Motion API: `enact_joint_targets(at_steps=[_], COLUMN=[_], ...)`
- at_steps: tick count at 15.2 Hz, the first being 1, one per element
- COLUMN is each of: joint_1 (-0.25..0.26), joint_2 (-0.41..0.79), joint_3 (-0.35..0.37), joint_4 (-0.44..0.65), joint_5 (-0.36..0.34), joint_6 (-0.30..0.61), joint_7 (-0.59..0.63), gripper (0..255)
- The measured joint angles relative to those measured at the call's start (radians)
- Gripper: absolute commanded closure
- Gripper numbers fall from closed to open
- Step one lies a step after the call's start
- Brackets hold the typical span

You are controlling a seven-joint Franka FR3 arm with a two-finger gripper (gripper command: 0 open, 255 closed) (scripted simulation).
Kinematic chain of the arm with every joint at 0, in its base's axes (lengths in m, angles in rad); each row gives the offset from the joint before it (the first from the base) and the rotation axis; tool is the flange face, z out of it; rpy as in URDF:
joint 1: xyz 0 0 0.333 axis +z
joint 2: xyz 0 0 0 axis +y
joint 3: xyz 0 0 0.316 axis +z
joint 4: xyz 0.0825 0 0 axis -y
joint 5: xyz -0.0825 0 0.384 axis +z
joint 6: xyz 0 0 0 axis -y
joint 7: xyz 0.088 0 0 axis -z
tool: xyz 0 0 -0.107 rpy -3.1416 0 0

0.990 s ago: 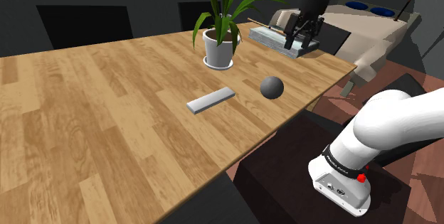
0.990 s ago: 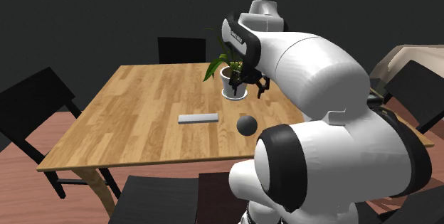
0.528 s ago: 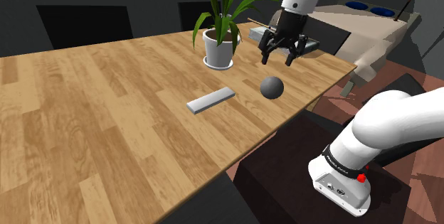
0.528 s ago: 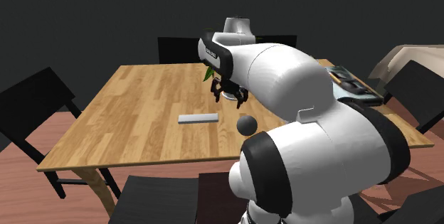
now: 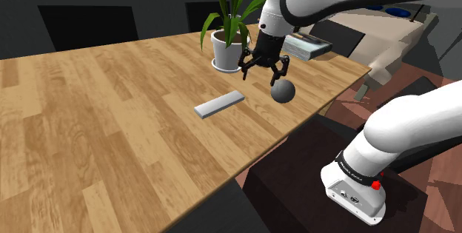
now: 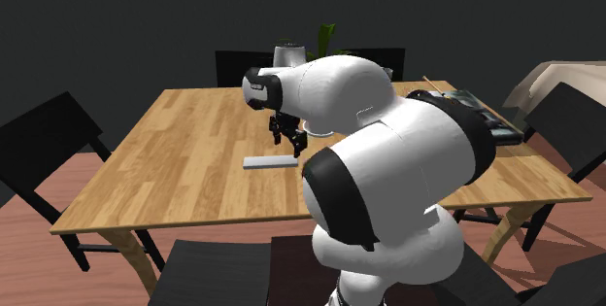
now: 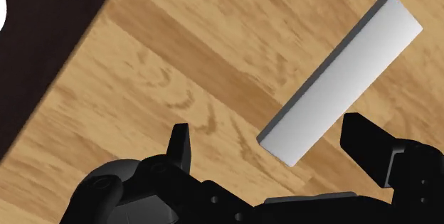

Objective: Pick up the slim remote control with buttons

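The slim remote (image 5: 220,105) is a plain light grey bar lying flat on the wooden table (image 5: 111,113); no buttons are drawn on it. My black gripper (image 5: 263,72) hangs open above the table, a short way to the shoulder view's right of the remote, between the plant pot and a dark ball. In the second exterior view the gripper (image 6: 288,140) hovers just above the remote (image 6: 269,162). In the wrist view the remote (image 7: 341,80) lies ahead of the gripper (image 7: 274,148), nearer one finger (image 7: 370,144), and nothing touches it.
A white pot with a green plant (image 5: 227,50) stands just behind the gripper. A dark grey ball (image 5: 282,91) rests beside it near the table edge. A stack of books (image 5: 307,45) lies at the far corner. Dark chairs (image 6: 44,149) surround the table.
The gripper has swung from over the books at the table's far corner leftward and lower, past the ball, to a spot close to the remote. It has stayed open.
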Motion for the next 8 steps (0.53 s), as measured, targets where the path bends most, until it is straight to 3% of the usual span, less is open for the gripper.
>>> enact_joint_targets(at_steps=[4, 8], joint_1=[-0.062, -0.150], joint_2=[0.131, 0.323], joint_3=[0.128, 0.257], joint_4=[0.038, 0.127], joint_5=[-0.017, -0.121], joint_6=[0.113, 0.214], joint_7=[0.248, 0.533], gripper=[0, 0])
